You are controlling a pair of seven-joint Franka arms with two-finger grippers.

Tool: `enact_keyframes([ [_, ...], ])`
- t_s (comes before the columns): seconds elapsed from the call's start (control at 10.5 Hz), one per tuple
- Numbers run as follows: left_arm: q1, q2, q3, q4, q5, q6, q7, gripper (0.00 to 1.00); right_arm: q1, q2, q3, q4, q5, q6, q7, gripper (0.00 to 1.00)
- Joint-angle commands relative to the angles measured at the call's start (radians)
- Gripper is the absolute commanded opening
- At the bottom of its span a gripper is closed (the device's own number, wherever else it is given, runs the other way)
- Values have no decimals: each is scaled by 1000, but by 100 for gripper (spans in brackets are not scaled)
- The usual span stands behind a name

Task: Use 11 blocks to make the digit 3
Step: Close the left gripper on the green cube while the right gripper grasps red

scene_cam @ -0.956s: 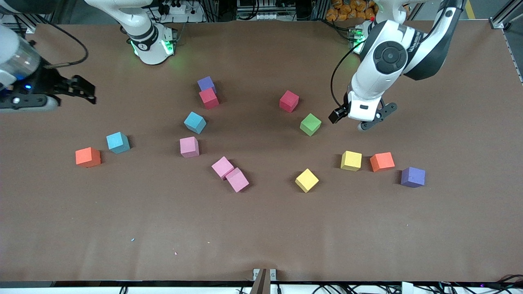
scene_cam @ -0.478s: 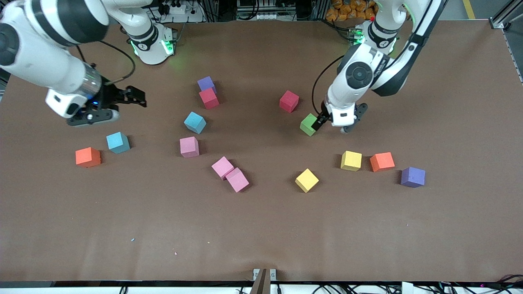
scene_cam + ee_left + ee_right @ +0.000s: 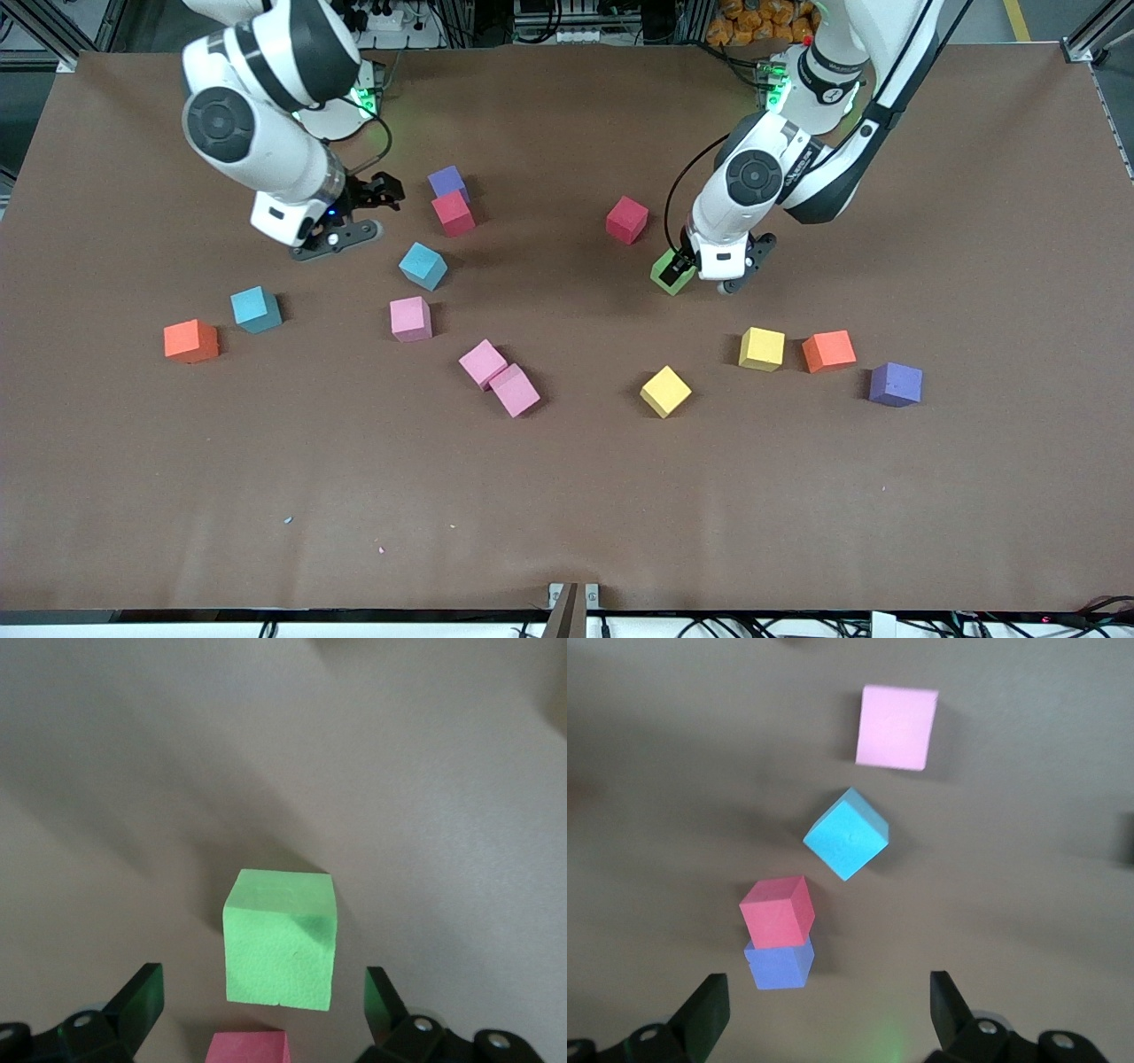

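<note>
Several foam blocks lie scattered on the brown table. My left gripper [image 3: 709,275] hangs open low over the green block [image 3: 664,271], which shows between the fingers in the left wrist view [image 3: 282,939], untouched; a red block [image 3: 627,220] [image 3: 246,1047] lies close by. My right gripper [image 3: 359,217] is open and empty over the table beside the purple block [image 3: 448,182] [image 3: 778,964] and the red block [image 3: 454,213] [image 3: 777,910] touching it. A light blue block [image 3: 423,266] [image 3: 846,833] and a pink block [image 3: 410,319] [image 3: 897,726] lie nearer the front camera.
Two touching pink blocks [image 3: 499,377] lie mid-table. An orange block [image 3: 190,341] and a light blue one [image 3: 256,309] lie toward the right arm's end. Two yellow blocks [image 3: 665,391] [image 3: 762,348], an orange [image 3: 828,351] and a purple [image 3: 896,384] lie toward the left arm's end.
The right arm swung in from its end of the table to beside the purple and red blocks. The left gripper moved across and down over the green block. No block has moved.
</note>
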Motion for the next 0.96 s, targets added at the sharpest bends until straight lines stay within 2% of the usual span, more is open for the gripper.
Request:
enact_keyframes([
  [0.0, -10, 52, -3, 14, 71, 14, -22, 100, -3, -60, 44, -132, 34, 108, -4, 100],
  [0.1, -14, 57, -1, 13, 94, 23, -28, 100, 26, -73, 58, -191, 52, 181, -6, 100],
  [0.29, -20, 78, -1, 16, 118, 28, -42, 100, 37, -68, 137, -296, 55, 379, -3, 100],
  [0.48, -22, 115, -1, 30, 160, 41, -66, 100, 45, -57, 161, -327, 55, 444, 10, 100],
  [0.57, -22, 117, -1, 31, 164, 42, -74, 100, 46, -54, 206, -375, 61, 540, 35, 100],
  [0.86, -25, 133, -1, 39, 175, 42, -73, 100, 48, 36, 297, -443, 81, 744, 130, 100],
])
